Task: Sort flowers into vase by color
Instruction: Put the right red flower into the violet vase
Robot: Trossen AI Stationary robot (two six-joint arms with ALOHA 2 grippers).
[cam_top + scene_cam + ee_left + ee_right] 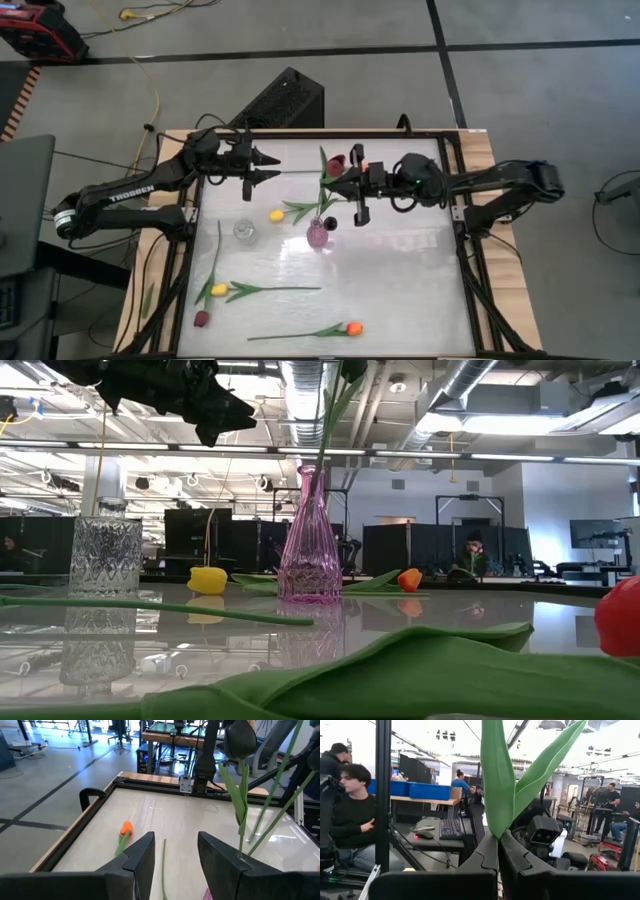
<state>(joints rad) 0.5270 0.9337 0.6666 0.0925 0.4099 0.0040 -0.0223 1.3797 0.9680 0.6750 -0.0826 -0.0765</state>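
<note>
My right gripper (332, 190) hovers over the pink glass vase (318, 235), shut on a tulip whose dark maroon head (337, 160) shows just beyond it. In the low view the green stem (330, 420) rises out of the vase's neck (312, 475). My left gripper (272, 167) stands open in the air to the left, nothing between its fingers (145, 850). A clear glass vase (244, 231) stands left of the pink one. Flat on the table lie two yellow tulips (277, 215) (219, 290), a maroon one (201, 318) and an orange one (354, 328). My right gripper pinches the tulip between its two fingers at the place where the green leaves spring from the stem (498, 834). The fingers come about level from the table's right and lie across the stem. The tulip stands nearly upright, leaves above the fingers, its lower end in the pink vase.
Another orange tulip (125, 827) lies near the table's far edge, partly under my right arm in the high view. A raised black frame (455, 200) borders the white tabletop. People sit at desks (350, 815) in the room beyond.
</note>
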